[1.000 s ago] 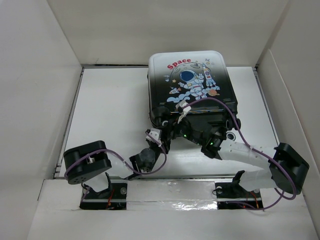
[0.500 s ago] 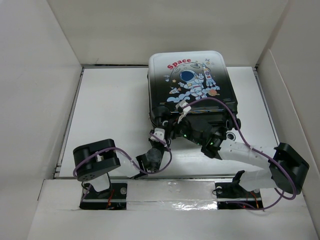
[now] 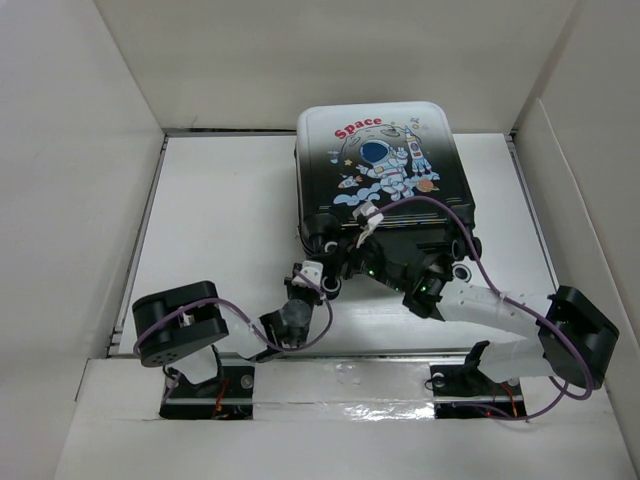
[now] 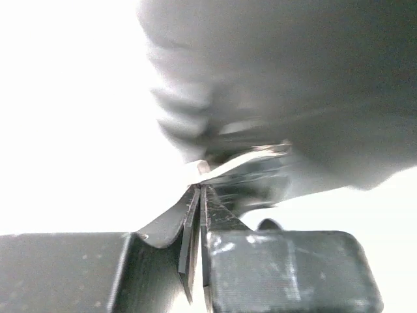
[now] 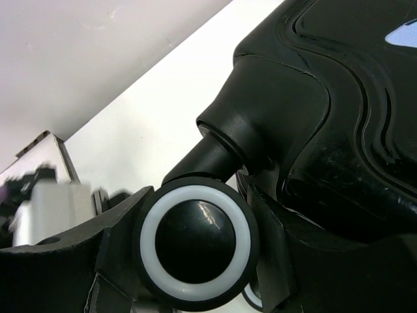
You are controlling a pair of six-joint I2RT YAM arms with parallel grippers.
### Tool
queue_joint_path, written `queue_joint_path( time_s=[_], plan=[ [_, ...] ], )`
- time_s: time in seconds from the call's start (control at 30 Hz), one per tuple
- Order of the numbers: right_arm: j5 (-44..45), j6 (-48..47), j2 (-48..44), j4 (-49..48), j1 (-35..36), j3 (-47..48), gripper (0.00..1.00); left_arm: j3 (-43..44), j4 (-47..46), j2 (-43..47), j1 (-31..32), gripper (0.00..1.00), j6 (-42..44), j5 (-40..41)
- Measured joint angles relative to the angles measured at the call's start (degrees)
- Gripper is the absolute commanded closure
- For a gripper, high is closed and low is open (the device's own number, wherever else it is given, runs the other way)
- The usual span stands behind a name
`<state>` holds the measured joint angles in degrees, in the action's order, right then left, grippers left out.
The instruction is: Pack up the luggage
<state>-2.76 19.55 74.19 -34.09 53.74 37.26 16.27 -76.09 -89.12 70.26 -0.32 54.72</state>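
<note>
Right claw [image 3: 450, 268] astride luggage [image 3: 375, 165] wheel [image 5: 195, 244]; left claw [image 3: 320, 272] pinched, alongside

Left wrist view: luggage [image 4: 306, 91] just dark blur, across the top from the middle to the right; small white bit [image 4: 242, 160] at left gripper [image 4: 199, 195] tips too blurred to name; right wrist view: wheel [image 5: 195, 242] hides right gripper [image 5: 192, 264] tips; luggage cut off at right edge.

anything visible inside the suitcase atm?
No. The suitcase lies shut with its printed shell facing up, so whatever it holds is covered. Only the outer shell and, at its near end, a wheel can be seen.
</note>
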Motion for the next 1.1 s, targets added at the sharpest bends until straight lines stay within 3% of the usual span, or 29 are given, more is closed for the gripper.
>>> queue_joint_path(
  time_s=[0.3, 0.47, 0.53, 0.6, 0.67, 0.8, 1.1],
  plan=[
    [-0.07, -0.02, -5.03, 1.16, 1.51, -3.61, 0.95, -11.17, 1.42, 17.73, -6.12, 1.0, -4.63, 5.46],
    [-0.04, -0.02, -5.92, 1.88, 1.86, -4.0, 0.95, -10.01, 0.74, 26.38, -5.86, 1.0, -10.54, -2.97],
    [-0.04, -0.09, -5.9, 1.92, 1.86, -3.98, 0.95, -8.46, 0.42, 25.55, -3.76, 1.0, -11.26, -6.25],
    [-0.07, -0.11, -5.73, 2.1, 1.86, -3.78, 0.95, -6.4, 0.42, 22.95, -1.97, 0.9, -11.41, -9.03],
    [-0.07, -0.17, -5.27, 2.99, 1.86, -2.99, 0.95, -4.46, 0.46, 19.67, -1.14, 0.88, -11.56, -11.56],
    [0.87, -0.85, -4.96, 5.16, 1.75, -1.62, 0.95, -2.93, -1.31, 16.44, -1.25, 1.0, -11.76, -10.99],
    [0.48, -1.81, -3.87, 8.39, 1.38, 0.96, 0.96, -2.43, -2.36, 15.02, -0.68, 1.0, -14.25, -7.65]
  ],
)
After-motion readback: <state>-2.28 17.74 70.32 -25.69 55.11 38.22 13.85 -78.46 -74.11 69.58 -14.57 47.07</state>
